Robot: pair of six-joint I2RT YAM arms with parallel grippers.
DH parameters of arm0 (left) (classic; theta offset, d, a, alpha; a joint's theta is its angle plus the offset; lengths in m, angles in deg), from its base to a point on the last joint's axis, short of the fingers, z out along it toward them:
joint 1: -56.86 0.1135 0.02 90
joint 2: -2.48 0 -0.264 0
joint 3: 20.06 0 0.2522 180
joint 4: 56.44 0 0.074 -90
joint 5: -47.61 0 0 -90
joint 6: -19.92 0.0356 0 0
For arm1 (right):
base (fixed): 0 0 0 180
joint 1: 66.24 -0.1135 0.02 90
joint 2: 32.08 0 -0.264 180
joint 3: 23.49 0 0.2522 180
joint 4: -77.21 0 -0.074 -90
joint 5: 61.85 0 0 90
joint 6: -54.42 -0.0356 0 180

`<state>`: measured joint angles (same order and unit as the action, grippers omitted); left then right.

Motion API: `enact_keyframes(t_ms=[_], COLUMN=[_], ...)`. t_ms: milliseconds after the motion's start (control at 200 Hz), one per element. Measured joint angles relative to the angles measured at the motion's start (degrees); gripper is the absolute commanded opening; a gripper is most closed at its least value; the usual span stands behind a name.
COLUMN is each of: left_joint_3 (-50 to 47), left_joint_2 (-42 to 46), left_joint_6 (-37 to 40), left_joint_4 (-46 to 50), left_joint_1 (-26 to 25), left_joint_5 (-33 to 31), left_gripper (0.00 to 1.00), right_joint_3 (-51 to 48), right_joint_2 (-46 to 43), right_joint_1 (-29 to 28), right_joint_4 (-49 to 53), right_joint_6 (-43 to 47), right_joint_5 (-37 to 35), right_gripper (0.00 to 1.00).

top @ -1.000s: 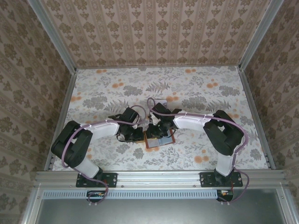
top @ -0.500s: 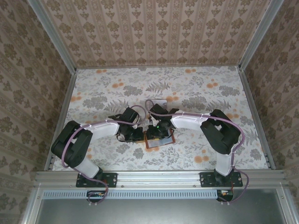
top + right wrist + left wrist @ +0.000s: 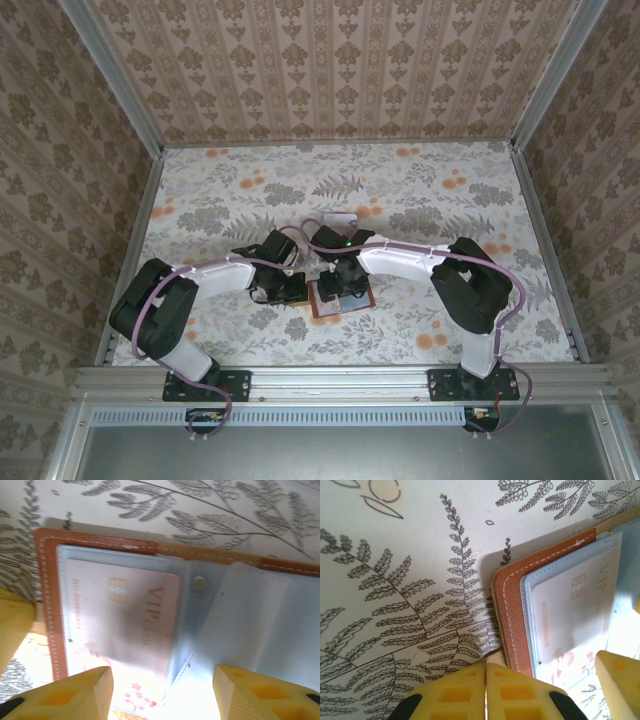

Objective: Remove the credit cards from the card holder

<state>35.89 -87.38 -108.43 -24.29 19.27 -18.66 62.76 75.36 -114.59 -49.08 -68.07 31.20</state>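
Right pincer (image 3: pixel 166 694) has spread apart above the open card holder (image 3: pixel 49 605); left pincer (image 3: pixel 486 682) stays pressed together.

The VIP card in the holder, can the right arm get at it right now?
Probably yes: the right gripper hangs over the VIP card, jaws open, though it sits inside a sleeve.

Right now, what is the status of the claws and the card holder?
Left claw shut at the card holder's corner. Right claw open above it. One credit card inside its sleeve, not yet out. No obstacle seen.
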Motion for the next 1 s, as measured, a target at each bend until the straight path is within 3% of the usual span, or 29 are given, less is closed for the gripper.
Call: enact_keyframes(t_ms=[360,1000], left_joint_3=[0.6,1.2], left_joint_2=[-0.7,-1.3], left_joint_6=[0.0,0.0], left_joint_4=[0.0,0.0], left_joint_1=[0.0,-0.3], left_joint_5=[0.4,0.5], left_gripper=[0.10,0.10], right_joint_3=[0.7,-5.9], right_joint_2=[-2.2,-3.1], right_joint_1=[-0.5,4.4], right_joint_4=[6.3,6.5], right_joint_6=[1.0,2.8], right_joint_5=[-8.7,-10.4], right_gripper=[0.61,0.62])
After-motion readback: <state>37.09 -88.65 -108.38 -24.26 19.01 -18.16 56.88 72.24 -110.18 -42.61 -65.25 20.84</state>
